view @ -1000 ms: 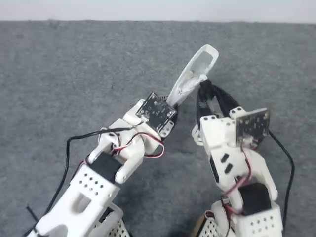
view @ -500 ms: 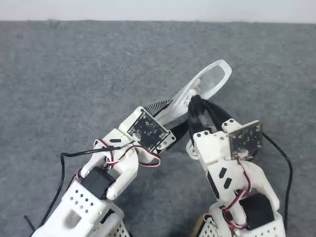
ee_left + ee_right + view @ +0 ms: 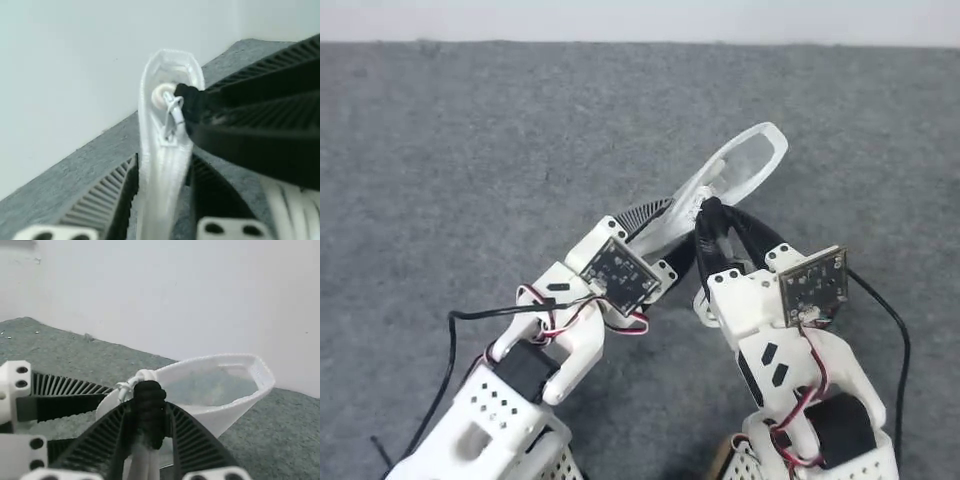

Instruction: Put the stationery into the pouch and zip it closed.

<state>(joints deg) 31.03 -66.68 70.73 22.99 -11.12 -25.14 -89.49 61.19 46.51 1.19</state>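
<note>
Two grippers were found at one translucent pouch (image 3: pixel 745 160), which was held in the air above the grey table (image 3: pixel 470 150). The left gripper (image 3: pixel 162 172) stood partly open around the pouch's near end, its ribbed jaws to either side. The right gripper (image 3: pixel 148 400) had its black fingers drawn together on the zip's pull, just beside the slider (image 3: pixel 162 95). Whether the slider itself was pinched could not be told.

Compared with a second before, both arms had been drawn back toward their bases, and the pouch's free end had been swung from a steep upward slant to a lean toward the right arm's side. Over the last half second almost nothing was altered. The black fingers appeared no nearer to the free end than before, so the zip was judged not to have been advanced; the pouch had only been re-angled.

Beyond the slider the mouth seemed to gape in the right wrist view, so the last stretch of zip was judged unclosed. No stationery could be made out inside with certainty.
</note>
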